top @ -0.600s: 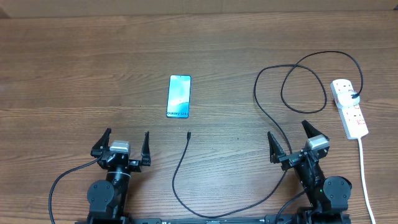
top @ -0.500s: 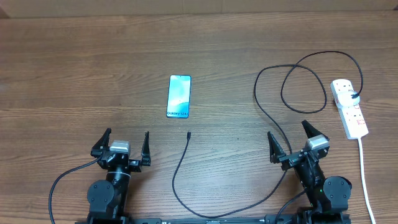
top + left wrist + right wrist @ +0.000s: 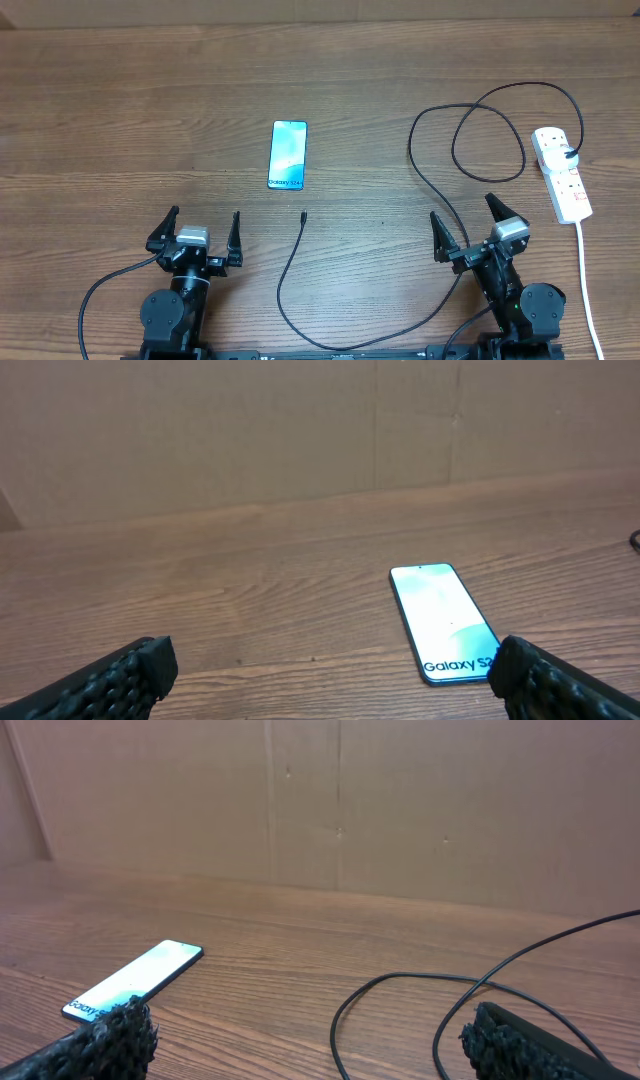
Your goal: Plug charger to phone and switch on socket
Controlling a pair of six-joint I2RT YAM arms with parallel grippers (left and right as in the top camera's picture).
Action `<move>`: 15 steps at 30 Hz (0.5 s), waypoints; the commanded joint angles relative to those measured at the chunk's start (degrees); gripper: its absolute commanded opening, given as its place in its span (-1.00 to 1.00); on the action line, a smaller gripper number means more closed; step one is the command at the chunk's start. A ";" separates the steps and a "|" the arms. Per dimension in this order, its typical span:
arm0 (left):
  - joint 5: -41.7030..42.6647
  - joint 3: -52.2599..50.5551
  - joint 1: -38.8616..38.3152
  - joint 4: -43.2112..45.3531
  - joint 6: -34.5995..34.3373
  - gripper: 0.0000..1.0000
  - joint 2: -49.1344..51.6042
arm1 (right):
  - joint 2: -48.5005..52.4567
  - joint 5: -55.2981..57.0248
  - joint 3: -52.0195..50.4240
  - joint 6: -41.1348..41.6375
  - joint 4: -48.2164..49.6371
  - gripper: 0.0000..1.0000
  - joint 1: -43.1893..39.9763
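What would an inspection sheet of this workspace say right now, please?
Surface: brown wooden table, bare between the items.
Job's things: phone lies flat with its screen lit; charger is unplugged, with its tip free on the arms' side of the phone and not touching it; socket sits at the right edge, its switch state too small to tell.
Clutter: nothing seen.
Grippers: left gripper and right gripper are both open, empty and near the table's front.
Cables: the charger loops widely from a black plug in the socket; a white cord runs off the front edge.
Surroundings: plain brown wall behind the table.
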 commanded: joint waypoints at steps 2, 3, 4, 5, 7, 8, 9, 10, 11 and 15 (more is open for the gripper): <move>0.02 -0.20 0.46 -0.09 0.87 0.99 -0.70 | -0.63 0.79 -0.57 0.17 0.20 1.00 0.26; 0.02 -0.20 0.46 -0.09 0.87 0.99 -0.70 | -0.63 0.79 -0.57 0.17 0.20 1.00 0.26; 0.02 -0.20 0.46 -0.09 0.87 0.99 -0.70 | -0.63 0.79 -0.57 0.17 0.20 1.00 0.28; 0.02 -0.20 0.46 -0.09 0.87 1.00 -0.70 | -0.63 0.79 -0.57 0.17 0.20 1.00 0.28; 0.02 -0.20 0.46 -0.09 0.87 1.00 -0.70 | -0.63 0.79 -0.57 0.17 0.17 1.00 0.28; 0.02 -0.20 0.46 -0.09 0.87 1.00 -0.70 | -0.63 0.79 -0.57 0.17 0.17 1.00 0.28; 0.02 -0.20 0.46 -0.07 0.87 0.99 -0.70 | -0.63 0.79 -0.57 0.17 0.17 1.00 0.28; 0.02 -0.20 0.46 -0.09 0.87 0.99 -0.70 | -0.63 0.79 -0.57 0.15 0.15 1.00 0.28; 0.02 -0.20 0.46 -0.09 0.87 0.99 -0.70 | -0.63 0.79 -0.57 0.17 0.15 1.00 0.28; 0.02 -0.20 0.46 -0.09 0.87 0.99 -0.70 | -0.63 0.79 -0.57 0.17 0.15 1.00 0.28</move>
